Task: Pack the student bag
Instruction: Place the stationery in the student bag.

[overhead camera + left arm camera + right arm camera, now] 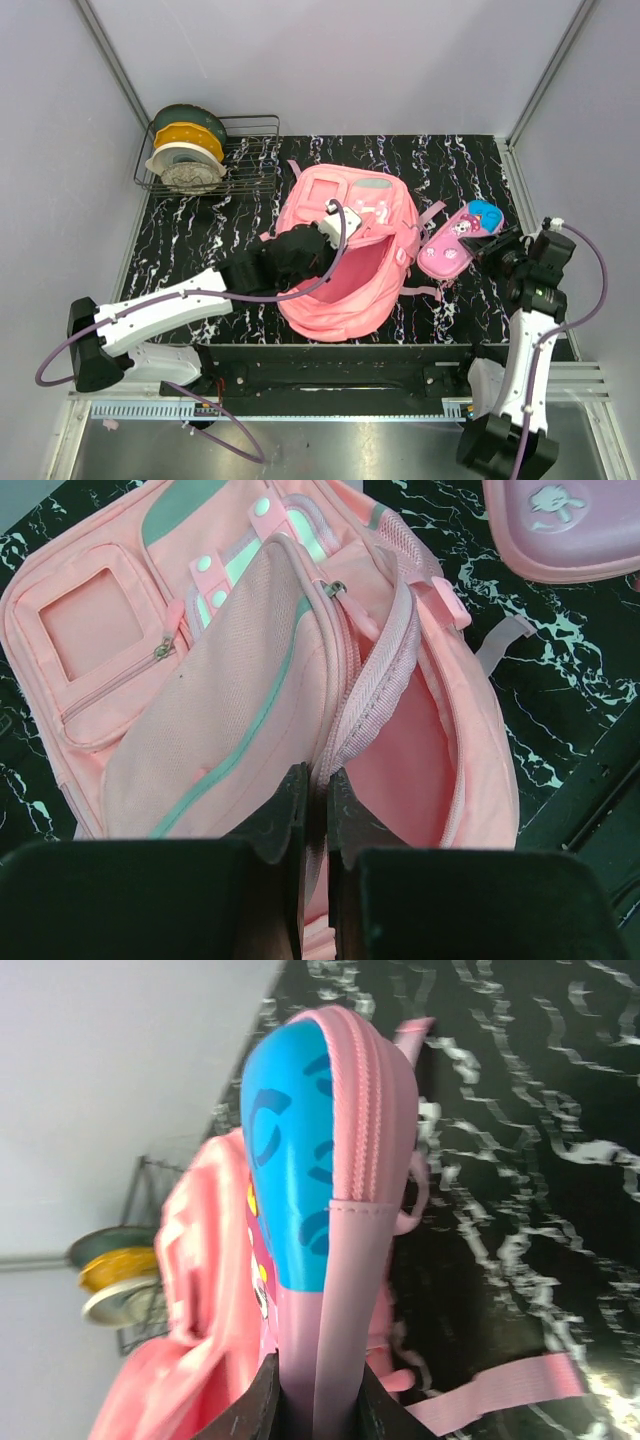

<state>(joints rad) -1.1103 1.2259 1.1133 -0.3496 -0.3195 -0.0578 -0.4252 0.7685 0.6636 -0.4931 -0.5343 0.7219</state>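
Observation:
The pink student bag [345, 245] lies in the middle of the black marbled table with its main compartment open. My left gripper [317, 800] is shut on the zipper edge of the bag's opening [375, 690] and holds it up; in the top view it sits over the bag's left side [305, 255]. My right gripper [318, 1400] is shut on a pink-purple cartoon pencil case [320, 1190] with a blue end. In the top view the pencil case [460, 238] is held just right of the bag, tilted, near my right gripper [497, 245].
A wire rack [250, 150] with green, yellow and white dishes stands at the back left. Pink straps [432, 215] trail from the bag's right side. Grey walls enclose the table, and a black rail [330, 365] runs along the near edge.

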